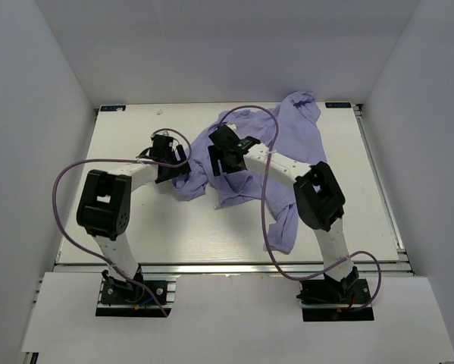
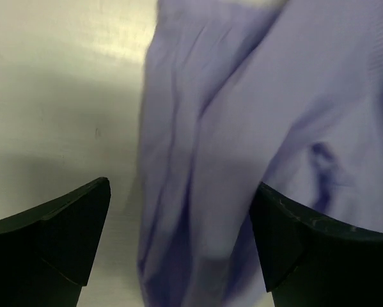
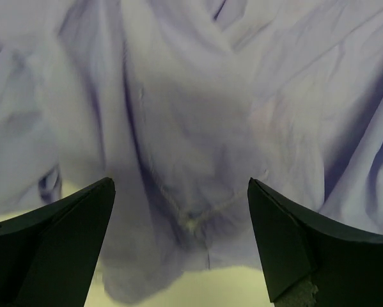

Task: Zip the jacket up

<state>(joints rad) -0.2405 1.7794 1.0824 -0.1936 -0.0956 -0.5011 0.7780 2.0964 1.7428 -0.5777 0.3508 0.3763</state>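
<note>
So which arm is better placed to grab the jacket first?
The right, probably: the right gripper, open, hangs over the middle of the jacket. The left gripper, also open, is at its edge.

white table (image 1: 136, 227), metal rails at its edges. crumpled lavender jacket (image 1: 287, 144) lies on it, left of center to right.
</note>
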